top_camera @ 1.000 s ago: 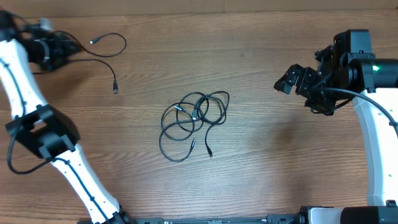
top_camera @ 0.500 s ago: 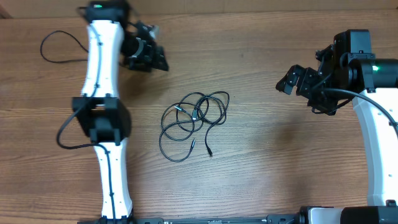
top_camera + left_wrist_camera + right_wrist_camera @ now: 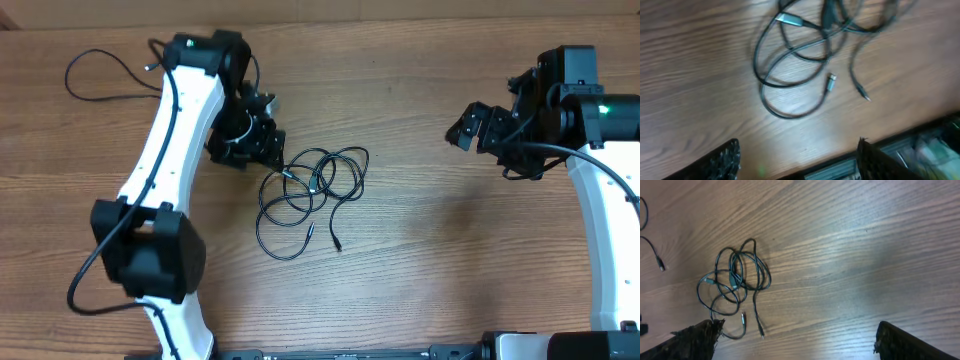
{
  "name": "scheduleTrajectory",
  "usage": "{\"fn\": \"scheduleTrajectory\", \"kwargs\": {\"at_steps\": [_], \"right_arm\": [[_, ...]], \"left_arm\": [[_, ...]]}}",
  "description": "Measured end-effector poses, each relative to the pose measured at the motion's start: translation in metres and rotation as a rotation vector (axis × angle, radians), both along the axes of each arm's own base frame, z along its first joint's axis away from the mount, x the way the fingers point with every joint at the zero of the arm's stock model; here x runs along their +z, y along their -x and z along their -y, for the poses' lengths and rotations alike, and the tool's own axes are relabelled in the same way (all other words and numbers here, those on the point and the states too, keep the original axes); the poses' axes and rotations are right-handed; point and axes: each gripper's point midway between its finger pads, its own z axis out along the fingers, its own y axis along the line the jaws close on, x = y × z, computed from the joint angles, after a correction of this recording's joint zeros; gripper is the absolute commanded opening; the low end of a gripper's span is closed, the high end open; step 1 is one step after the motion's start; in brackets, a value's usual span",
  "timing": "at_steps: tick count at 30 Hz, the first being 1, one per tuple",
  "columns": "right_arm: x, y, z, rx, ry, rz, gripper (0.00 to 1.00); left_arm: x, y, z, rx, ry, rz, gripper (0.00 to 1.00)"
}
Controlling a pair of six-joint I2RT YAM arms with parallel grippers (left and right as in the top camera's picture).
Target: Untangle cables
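One cable (image 3: 68,76) lies free well behind the left pincer (image 3: 799,160), but the tangle (image 3: 312,185) just ahead is yet undone; this and the right pincer (image 3: 800,340) gape wide, empty.

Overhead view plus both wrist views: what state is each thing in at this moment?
cable tangle: on the table, loops crossed, ungripped
loose cable: lying apart at far left, ungripped
left claw: open, empty, near the tangle's edge
right claw: open, empty, well away from the tangle
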Motion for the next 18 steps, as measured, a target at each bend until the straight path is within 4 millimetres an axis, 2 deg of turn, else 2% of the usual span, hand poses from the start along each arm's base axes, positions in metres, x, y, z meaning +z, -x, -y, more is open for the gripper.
{"fn": "scheduleTrajectory", "kwargs": {"at_steps": [2, 4, 7, 9, 15, 18], "right_arm": [[0.0, 0.0, 0.0, 0.0, 0.0, 0.002, 1.0], [0.0, 0.0, 0.0, 0.0, -0.001, -0.001, 1.0], [-0.001, 0.002, 0.0, 0.0, -0.001, -0.007, 1.0], [-0.001, 0.002, 0.0, 0.0, -0.001, -0.009, 1.0], [-0.001, 0.003, 0.0, 0.0, -0.001, -0.014, 1.0], [-0.001, 0.003, 0.0, 0.0, -0.001, -0.014, 1.0]], "left_arm": [[-0.015, 0.0, -0.006, 0.023, -0.046, 0.002, 0.76], [-0.035, -0.008, -0.007, 0.04, -0.061, 0.029, 0.75], [-0.068, -0.018, -0.009, 0.044, -0.075, 0.067, 0.7], [-0.082, -0.021, -0.008, 0.04, -0.077, 0.09, 0.66], [-0.103, -0.016, -0.003, 0.017, -0.08, 0.093, 0.64], [-0.109, -0.015, -0.002, 0.01, -0.079, 0.1, 0.57]]}}
